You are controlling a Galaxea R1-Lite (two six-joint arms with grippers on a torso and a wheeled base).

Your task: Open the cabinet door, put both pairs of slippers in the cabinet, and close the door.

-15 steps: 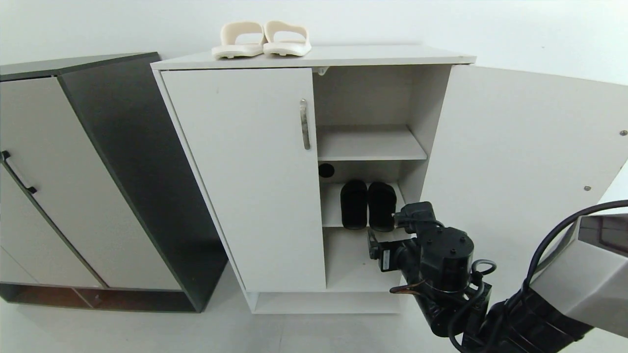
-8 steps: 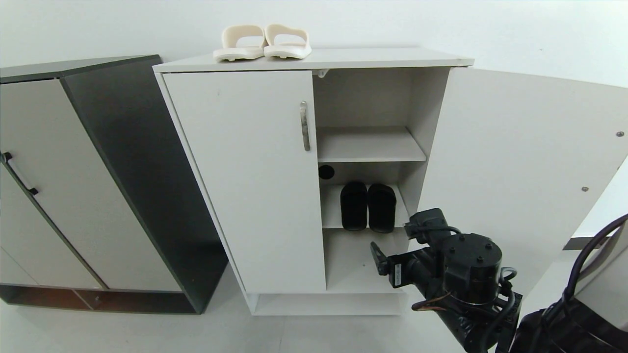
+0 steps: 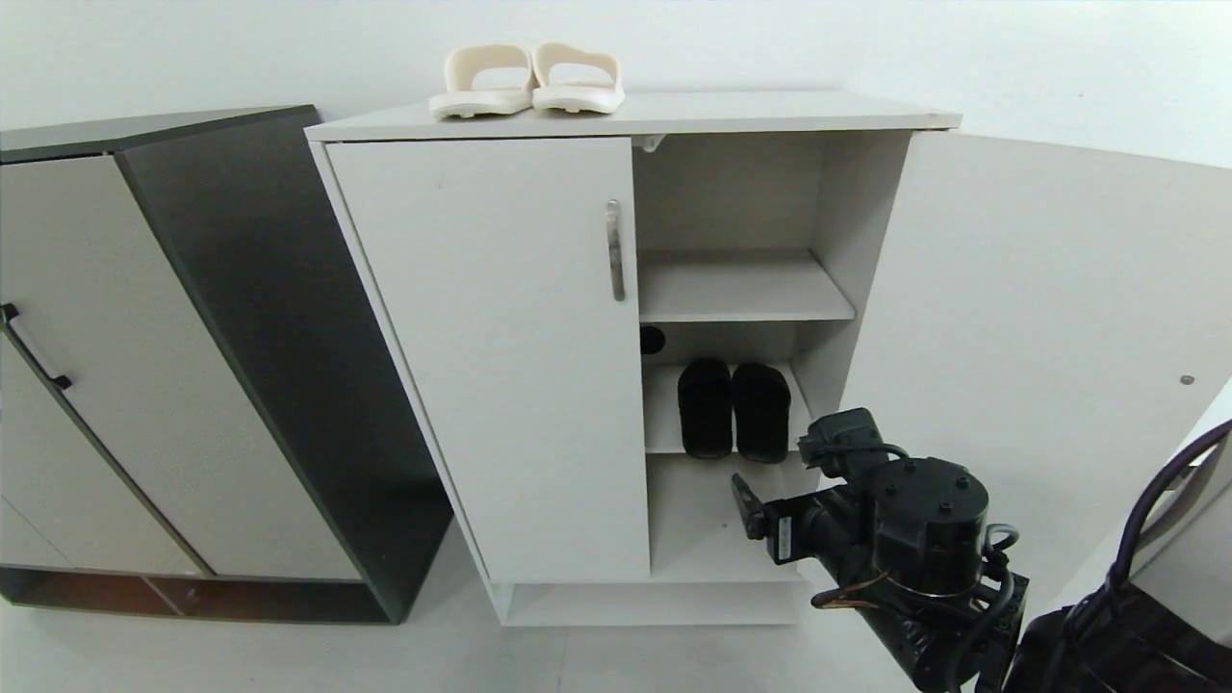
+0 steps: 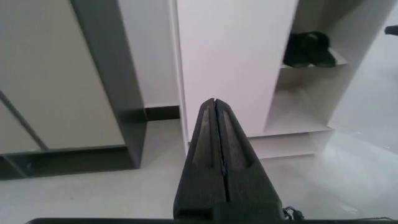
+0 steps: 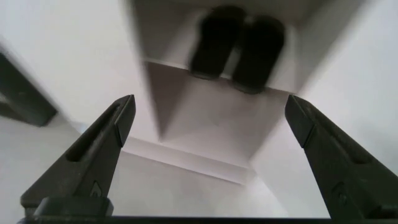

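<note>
Black right pincer (image 5: pixel 209 102) gaped wide and empty, I saw; left pincer (image 4: pixel 214 107) pressed together, empty. Black slippers (image 3: pixel 733 409) lay on the cabinet (image 3: pixel 770 115)'s lower shelf.

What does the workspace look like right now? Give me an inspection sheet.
Surface: white cabinet, right door swung open, left door shut.
Job's things: black slippers on the middle shelf; beige slippers on the cabinet top.
Clutter: nothing seen.
Hands: right hand open, empty, in front of the open compartment; left hand shut, empty.
Cables: black cables looping along the right arm.
Surroundings: dark cabinet to the left; white wall behind.
</note>
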